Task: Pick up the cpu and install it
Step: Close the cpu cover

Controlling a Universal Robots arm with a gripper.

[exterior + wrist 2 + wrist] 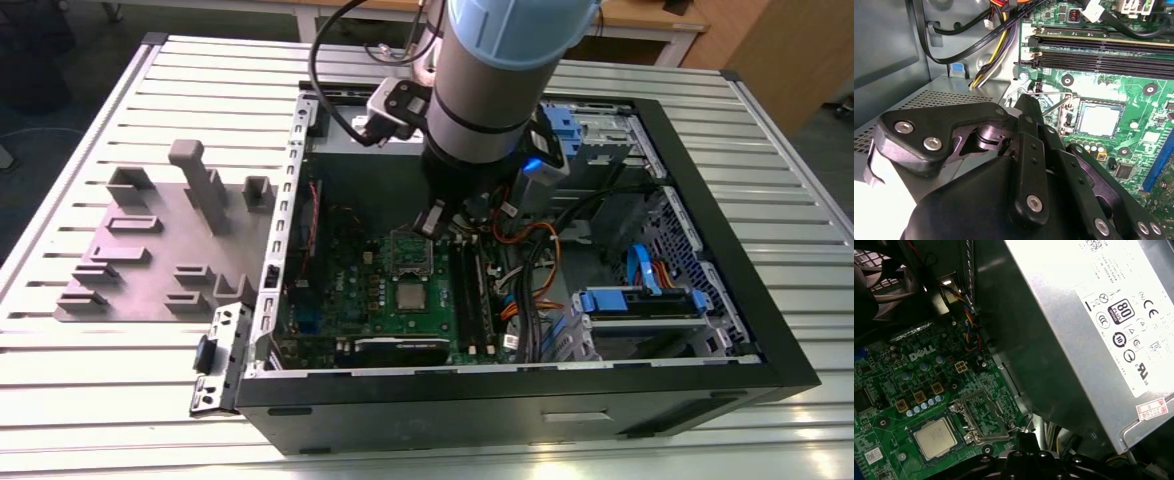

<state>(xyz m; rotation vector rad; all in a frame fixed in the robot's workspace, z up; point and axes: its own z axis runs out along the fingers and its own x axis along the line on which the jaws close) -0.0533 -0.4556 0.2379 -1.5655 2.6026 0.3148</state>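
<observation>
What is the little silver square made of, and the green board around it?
The cpu looks like metal: a dull silver-gray, slightly shiny top. The motherboard looks like a green lacquered circuit board, probably fiberglass, dotted with tiny soldered parts.

You get bright, even light from above on the table (120,400), with a white patch of glare on its slats at the near edge. Inside the computer case (787,370) it is dimmer, and the deep corners go nearly black. In the first wrist view the power supply label (1114,305) is washed out, and the cpu (934,438) has a pale sheen.
</observation>
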